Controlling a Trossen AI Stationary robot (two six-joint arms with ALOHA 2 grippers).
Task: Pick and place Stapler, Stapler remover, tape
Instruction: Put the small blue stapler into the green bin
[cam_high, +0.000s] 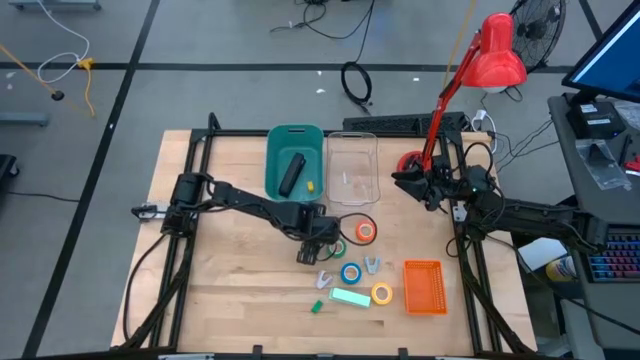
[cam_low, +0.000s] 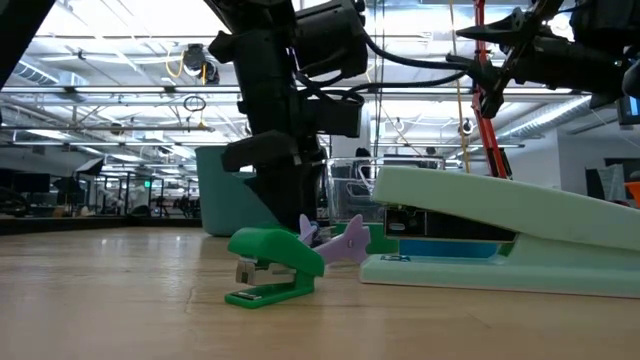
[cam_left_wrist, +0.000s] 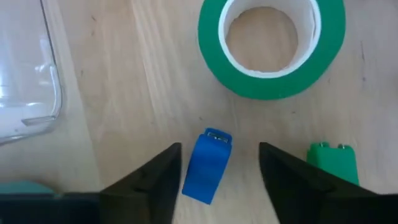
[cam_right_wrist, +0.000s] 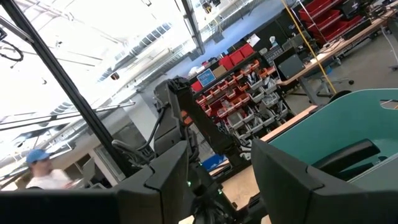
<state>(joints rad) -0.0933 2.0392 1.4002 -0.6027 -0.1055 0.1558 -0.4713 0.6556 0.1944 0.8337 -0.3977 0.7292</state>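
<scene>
My left gripper (cam_left_wrist: 219, 150) is open and low over the table's middle (cam_high: 312, 250). Its fingers stand on either side of a small blue clip-like piece (cam_left_wrist: 208, 165) lying flat on the wood, and they do not touch it. Just past it lies the green tape roll (cam_left_wrist: 271, 45), with a small green piece (cam_left_wrist: 333, 163) beside it. The black stapler (cam_high: 291, 172) lies in the teal bin (cam_high: 276, 150). Orange-red (cam_high: 366, 231), blue (cam_high: 350, 272) and yellow (cam_high: 382, 293) tape rolls lie flat on the table. My right gripper (cam_right_wrist: 217, 163) is open and raised near the red lamp (cam_high: 412, 181).
A clear plastic container (cam_high: 352, 165) stands to the right of the teal bin. An orange basket (cam_high: 424, 286), a mint stapler (cam_low: 500, 235), a small green stapler (cam_low: 272, 270) and lavender staple removers (cam_low: 340, 240) lie toward the table's near edge. The red lamp (cam_high: 495, 55) leans over the far right corner.
</scene>
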